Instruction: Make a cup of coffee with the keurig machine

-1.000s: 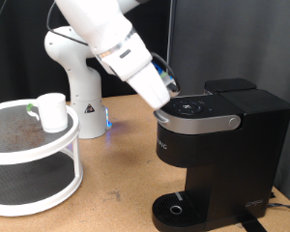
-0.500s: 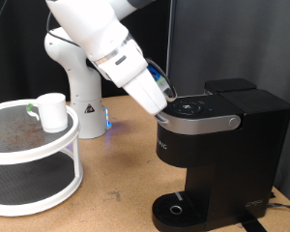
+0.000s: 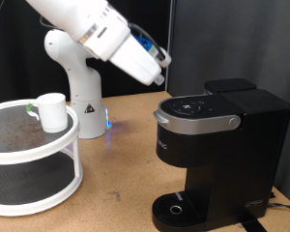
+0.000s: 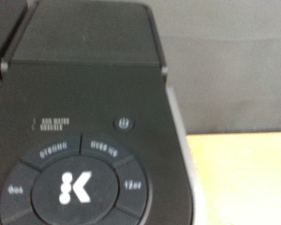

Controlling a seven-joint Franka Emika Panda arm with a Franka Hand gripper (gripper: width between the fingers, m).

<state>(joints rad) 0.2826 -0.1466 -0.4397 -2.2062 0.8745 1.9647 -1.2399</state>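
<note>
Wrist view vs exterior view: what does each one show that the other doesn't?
Only the wrist view: the lid's printed button ring, close up, and a power button.

Only the exterior view: the white cup on the top shelf of a two-tier round stand, the drip tray, and the arm with its pincer above the machine.

Both: the keurig machine lid, shut.
</note>
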